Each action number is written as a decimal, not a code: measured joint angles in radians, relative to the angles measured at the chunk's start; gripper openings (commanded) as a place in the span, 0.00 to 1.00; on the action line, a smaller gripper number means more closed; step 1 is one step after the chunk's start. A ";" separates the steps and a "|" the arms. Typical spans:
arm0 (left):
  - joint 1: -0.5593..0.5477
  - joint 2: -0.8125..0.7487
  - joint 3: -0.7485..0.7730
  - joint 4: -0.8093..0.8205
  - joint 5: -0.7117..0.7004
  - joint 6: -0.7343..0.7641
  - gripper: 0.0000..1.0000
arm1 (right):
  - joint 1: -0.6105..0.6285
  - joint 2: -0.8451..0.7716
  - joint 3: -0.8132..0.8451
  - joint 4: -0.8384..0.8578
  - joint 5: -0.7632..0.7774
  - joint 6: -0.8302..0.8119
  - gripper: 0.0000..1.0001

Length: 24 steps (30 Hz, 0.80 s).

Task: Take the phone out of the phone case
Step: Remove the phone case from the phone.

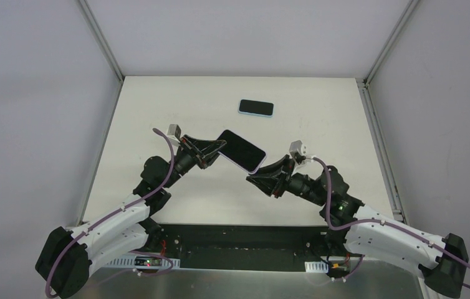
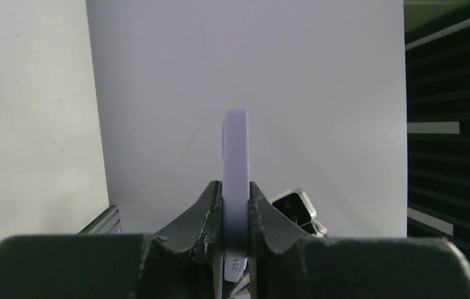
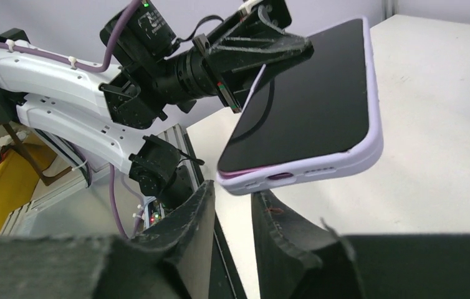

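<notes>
A phone with a black screen (image 1: 240, 149) sits in a lilac case (image 3: 345, 159) and is held up off the table, tilted. My left gripper (image 1: 217, 149) is shut on the phone's upper left end. In the left wrist view the case edge (image 2: 235, 149) stands pinched between the fingers (image 2: 211, 208). My right gripper (image 1: 253, 178) is open just under the phone's lower right end. In the right wrist view its fingertips (image 3: 202, 193) flank the case's bottom edge without closing on it. The left gripper (image 3: 263, 43) shows at the phone's far end.
A second phone in a light blue case (image 1: 256, 108) lies flat on the white table (image 1: 158, 106) at the back centre. Grey walls stand on three sides. A black strip runs along the table's near edge (image 1: 239, 233) between the arm bases.
</notes>
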 measured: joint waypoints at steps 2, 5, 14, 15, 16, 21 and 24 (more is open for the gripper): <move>0.003 -0.001 -0.005 -0.012 -0.007 0.000 0.00 | 0.000 -0.022 0.000 -0.015 0.001 -0.012 0.42; 0.003 -0.002 -0.006 -0.022 -0.024 0.000 0.00 | -0.001 -0.054 0.000 -0.041 0.002 -0.023 0.58; 0.018 -0.035 -0.006 -0.070 -0.047 0.056 0.00 | -0.001 -0.150 0.009 -0.214 0.054 0.010 0.72; 0.024 -0.038 -0.006 -0.072 -0.048 0.062 0.00 | -0.001 -0.168 0.010 -0.239 0.072 0.020 0.74; 0.030 -0.044 -0.006 -0.074 -0.051 0.072 0.00 | -0.001 -0.189 0.010 -0.267 0.097 0.038 0.76; 0.042 -0.090 -0.006 -0.113 -0.067 0.137 0.00 | -0.001 -0.307 0.013 -0.400 0.232 0.154 1.00; 0.042 -0.135 -0.011 -0.143 -0.092 0.183 0.00 | -0.001 -0.363 0.033 -0.481 0.328 0.252 1.00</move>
